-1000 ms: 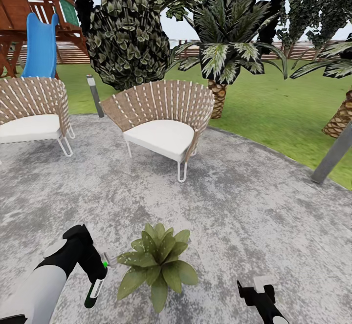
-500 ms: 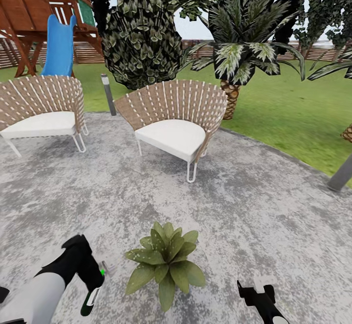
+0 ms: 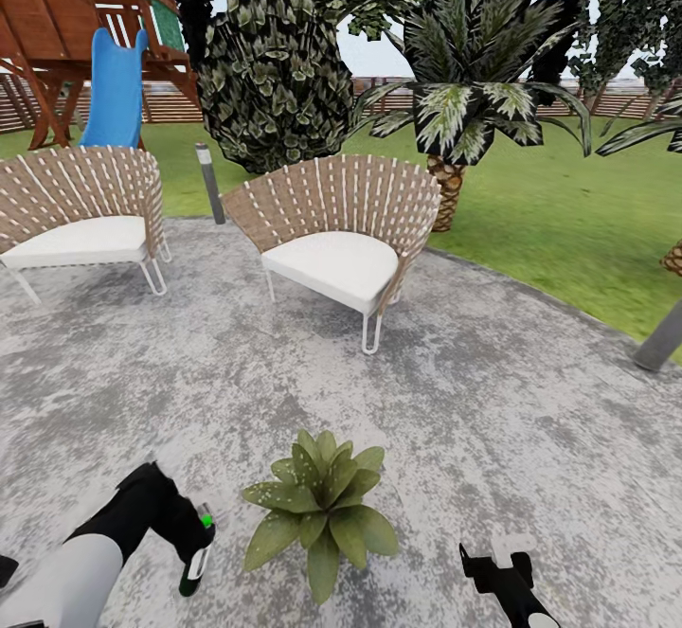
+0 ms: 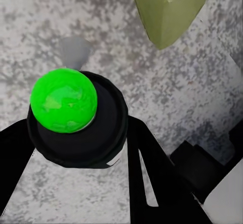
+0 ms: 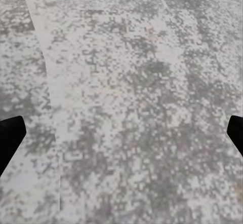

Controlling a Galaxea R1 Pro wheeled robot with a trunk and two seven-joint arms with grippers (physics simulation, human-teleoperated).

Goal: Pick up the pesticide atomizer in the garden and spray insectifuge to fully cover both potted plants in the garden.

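My left gripper (image 3: pixel 192 541) is shut on the pesticide atomizer (image 3: pixel 197 562), a slim dark bottle with a white patch, held tilted with its green tip (image 3: pixel 205 519) uppermost. It hangs low over the patio, just left of a potted plant (image 3: pixel 320 510), a speckled green rosette. The left wrist view looks down on the green tip (image 4: pixel 63 100) between the black fingers (image 4: pixel 152 178), with one leaf (image 4: pixel 169 8) of the plant beyond it. My right gripper (image 3: pixel 494 564) is open over bare stone (image 5: pixel 121 82), right of the plant. The second potted plant is out of view.
Two wicker chairs (image 3: pixel 336 230) (image 3: pixel 80 216) stand on the round grey patio (image 3: pixel 493 401) beyond the plant. A grey bollard light (image 3: pixel 209 183) stands between them, another post (image 3: pixel 660 339) at the right edge. Lawn, palms, a blue slide (image 3: pixel 114 88) and a fence lie behind.
The view swung to the left a second ago, then held still. My left gripper has since shifted slightly right toward the plant, tilting the atomizer with it. The right gripper has stayed put.
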